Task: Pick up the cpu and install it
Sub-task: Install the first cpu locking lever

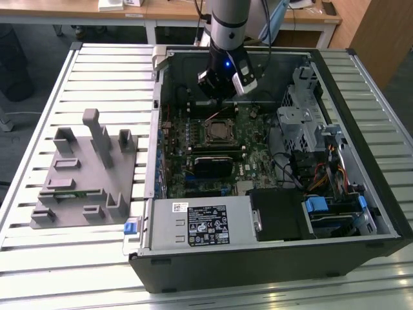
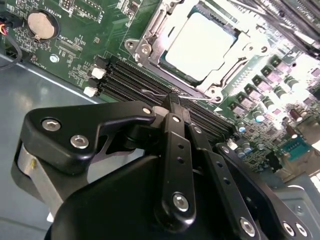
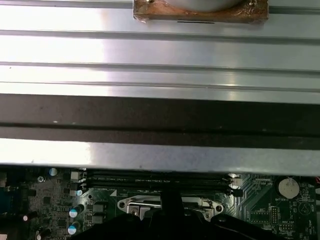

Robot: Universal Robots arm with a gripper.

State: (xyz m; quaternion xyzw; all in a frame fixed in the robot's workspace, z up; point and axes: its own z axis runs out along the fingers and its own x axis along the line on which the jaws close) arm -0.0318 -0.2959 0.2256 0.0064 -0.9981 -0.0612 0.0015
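The cpu (image 2: 200, 45), a flat square chip with a pale silver top, lies in the metal-framed socket (image 1: 218, 132) on the green motherboard inside the open computer case. My gripper (image 1: 224, 95) hangs over the board just behind the socket, toward the case's far wall. In the second wrist view its black fingers (image 2: 175, 130) are pressed together, with nothing seen between them. The gripper's tips (image 2: 172, 99) stand over the black memory slots (image 2: 150, 82), beside a thin wire lever at the socket's edge. The first wrist view has the socket frame (image 3: 135, 204) just beyond the gripper (image 3: 171, 200).
A grey holder plate (image 1: 84, 174) with upright posts and a green memory stick (image 1: 64, 192) lies on the slatted table at the exterior view's left. Inside the case are a black block (image 1: 219, 165), the power supply (image 1: 200, 223) and a drive cage (image 1: 303, 110) with cables.
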